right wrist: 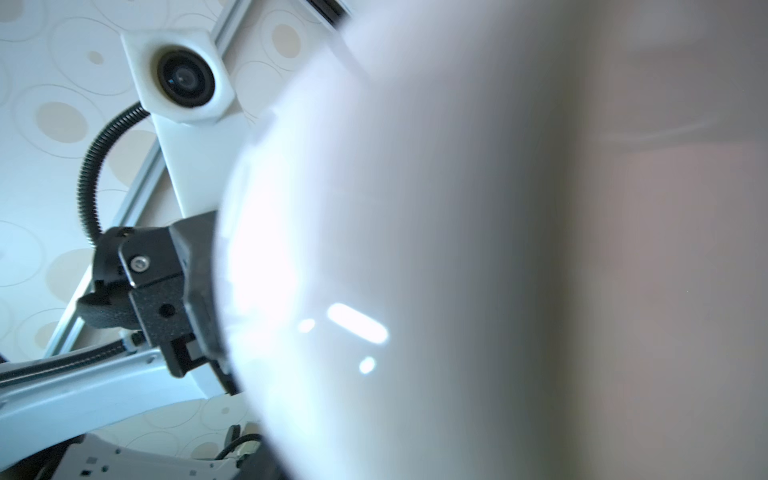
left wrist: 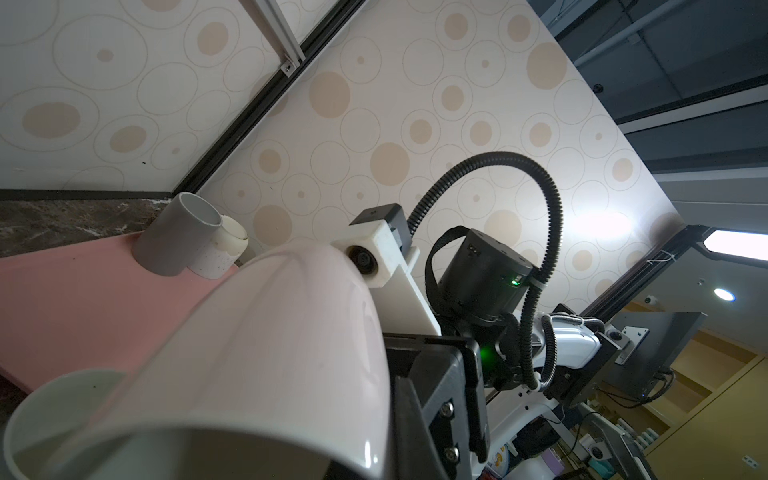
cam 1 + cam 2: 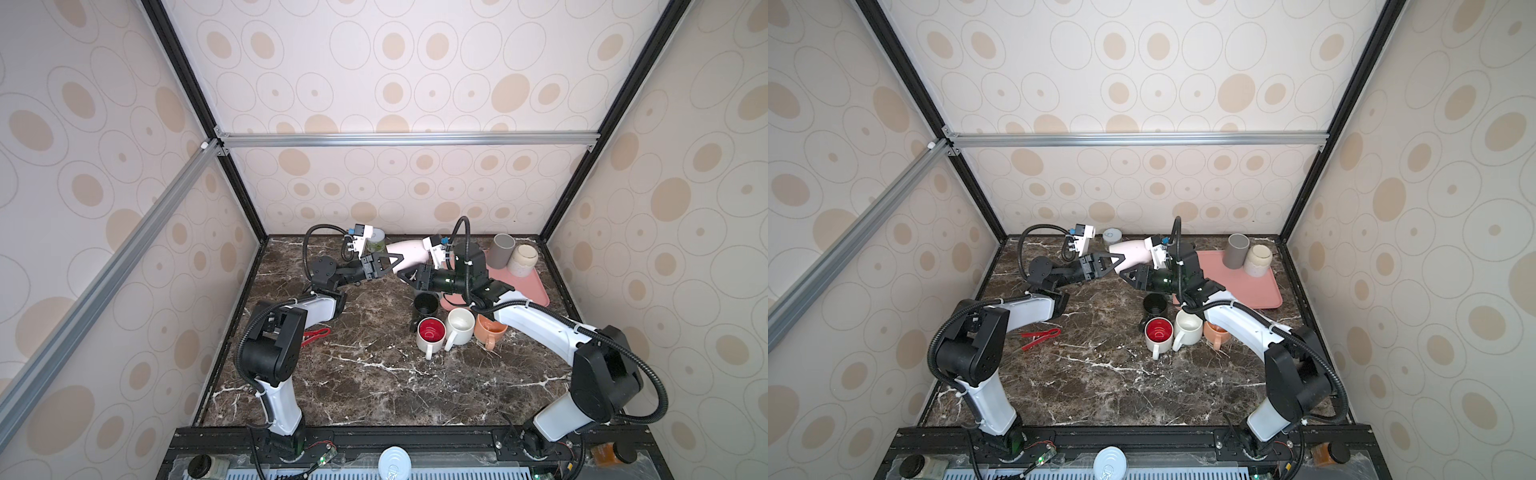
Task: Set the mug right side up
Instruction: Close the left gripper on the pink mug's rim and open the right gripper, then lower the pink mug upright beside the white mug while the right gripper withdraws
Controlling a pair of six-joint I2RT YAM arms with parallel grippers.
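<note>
Where the two arms meet above the back of the table [image 3: 353, 382], the left gripper [image 3: 394, 261] is clamped on the mug [image 3: 405, 252], its jaws pinched tight on the end that points left in both top views. The right gripper [image 3: 406, 276] sits against the mug's lower side, just beside the left one. How wide its jaws stand is not clear, because the mug fills and blurs the right wrist view and hides the fingers in the top views.

The mug is pale pink and lies on its side in the air, clear of the table. In the left wrist view its mouth faces the left gripper and its rounded wall runs away toward the right arm.

Below and nearer the front, four mugs stand upright in a close cluster: a black mug [image 3: 426, 303], a red-lined mug [image 3: 431, 334], a white mug [image 3: 459, 326] and an orange mug [image 3: 490, 330], the last partly under the right arm.

To the right lies a pink tray [image 3: 534, 291] with a grey cup [image 3: 500, 251] and a cream cup [image 3: 523, 259] touching at its far end.

Red tongs [image 3: 1040, 336] lie beside the left arm's elbow. A small tin [image 3: 1112, 236] stands at the back wall, behind the left gripper.
</note>
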